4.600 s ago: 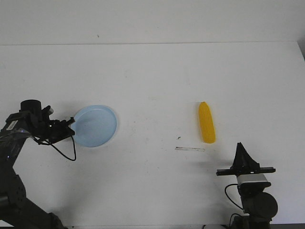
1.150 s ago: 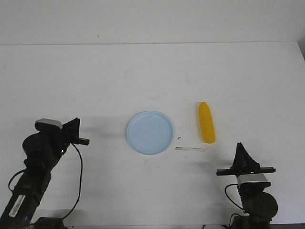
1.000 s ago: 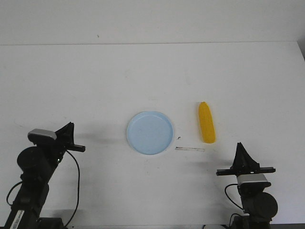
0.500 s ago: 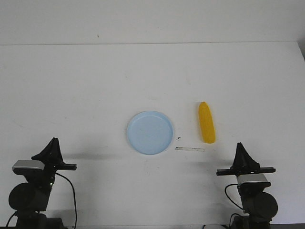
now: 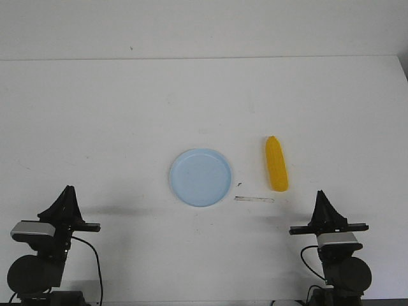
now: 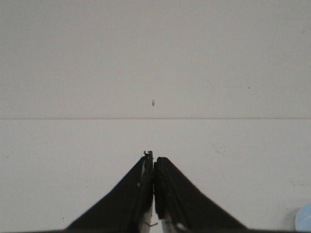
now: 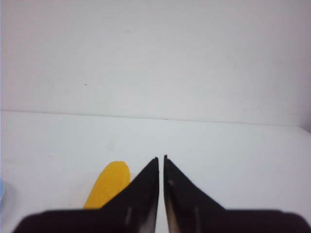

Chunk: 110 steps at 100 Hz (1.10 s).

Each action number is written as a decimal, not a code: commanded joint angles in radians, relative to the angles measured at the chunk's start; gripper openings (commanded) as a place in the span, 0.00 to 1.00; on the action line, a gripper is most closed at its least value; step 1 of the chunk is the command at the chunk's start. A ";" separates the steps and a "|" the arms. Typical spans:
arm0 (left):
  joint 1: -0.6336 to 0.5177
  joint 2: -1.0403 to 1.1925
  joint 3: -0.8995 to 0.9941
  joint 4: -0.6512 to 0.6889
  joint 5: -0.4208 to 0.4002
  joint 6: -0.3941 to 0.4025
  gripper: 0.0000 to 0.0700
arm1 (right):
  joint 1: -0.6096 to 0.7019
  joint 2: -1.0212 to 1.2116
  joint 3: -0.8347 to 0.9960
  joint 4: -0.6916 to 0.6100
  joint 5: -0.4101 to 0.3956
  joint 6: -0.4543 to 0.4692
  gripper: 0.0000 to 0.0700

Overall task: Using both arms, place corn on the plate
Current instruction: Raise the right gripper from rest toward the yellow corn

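Note:
The pale blue plate [image 5: 201,177] lies flat on the white table near the middle. The yellow corn [image 5: 276,163] lies on the table just right of the plate, apart from it, pointing away from me. It also shows in the right wrist view [image 7: 108,185], partly behind the finger. My left gripper [image 5: 67,191] is shut and empty at the front left, far from the plate; a sliver of the plate [image 6: 304,218] shows in its wrist view. My right gripper [image 5: 321,196] is shut and empty at the front right, short of the corn.
A thin pale strip [image 5: 254,199] lies on the table just in front of the corn, between plate and right gripper. A small dark speck [image 5: 239,184] sits beside the plate. The table's far edge meets a white wall.
The plate has gone from the left side to the table's middle, let go by my left gripper. The left arm has drawn back to the front left. Right arm and corn have not moved.

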 commanded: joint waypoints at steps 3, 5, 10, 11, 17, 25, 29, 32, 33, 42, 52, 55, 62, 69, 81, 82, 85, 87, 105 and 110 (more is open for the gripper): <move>0.002 -0.003 0.008 0.014 0.000 0.013 0.00 | 0.001 0.002 -0.001 0.009 0.000 0.002 0.02; 0.002 -0.003 0.008 0.014 0.000 0.013 0.00 | 0.001 0.002 -0.001 0.009 0.000 0.002 0.02; 0.002 -0.003 0.008 0.014 0.000 0.013 0.00 | 0.001 0.002 -0.001 0.009 0.000 0.002 0.02; 0.002 -0.003 0.008 0.014 0.000 0.013 0.00 | 0.001 0.002 -0.001 0.009 0.000 0.002 0.02; 0.002 -0.003 0.008 0.014 0.000 0.013 0.00 | 0.001 0.002 -0.001 0.009 0.000 0.002 0.02; 0.002 -0.003 0.008 0.014 0.000 0.013 0.00 | 0.001 0.002 -0.001 0.011 0.000 0.002 0.02; 0.002 -0.003 0.008 0.014 0.000 0.013 0.00 | 0.001 0.002 -0.001 0.016 0.000 0.002 0.02; 0.002 -0.003 0.008 0.014 0.000 0.013 0.00 | 0.001 0.002 -0.001 0.016 0.000 0.002 0.02; 0.002 -0.003 0.008 0.014 0.000 0.013 0.00 | 0.001 0.002 -0.001 0.016 0.000 0.002 0.02; 0.002 -0.003 0.008 0.014 0.000 0.013 0.00 | 0.001 0.002 -0.001 0.016 0.000 0.003 0.02; 0.002 -0.003 0.008 0.014 0.000 0.013 0.00 | 0.001 0.002 -0.001 0.018 0.001 0.002 0.02; 0.002 -0.003 0.008 0.014 0.000 0.013 0.00 | 0.001 0.002 -0.001 0.016 0.004 0.002 0.02; 0.002 -0.003 0.008 0.014 0.000 0.013 0.00 | 0.001 0.002 -0.001 0.016 0.010 0.003 0.02; 0.002 -0.003 0.008 0.014 0.000 0.013 0.00 | 0.001 0.002 0.005 0.016 0.002 0.003 0.02; 0.002 -0.003 0.008 0.014 0.000 0.013 0.00 | 0.003 0.013 0.061 -0.041 -0.009 0.003 0.01; 0.002 -0.003 0.008 0.014 0.000 0.013 0.00 | 0.003 0.017 0.068 -0.048 -0.010 0.003 0.01; 0.002 -0.003 0.008 0.014 0.000 0.013 0.00 | 0.003 0.027 0.089 -0.069 -0.012 0.005 0.01; 0.002 -0.003 0.008 0.014 0.000 0.013 0.00 | 0.003 0.034 0.104 -0.086 -0.013 0.007 0.01; 0.002 -0.003 0.008 0.014 0.000 0.013 0.00 | 0.004 0.145 0.269 -0.269 -0.013 0.010 0.01; 0.002 -0.003 0.008 0.014 0.000 0.013 0.00 | 0.005 0.191 0.313 -0.307 -0.013 0.010 0.01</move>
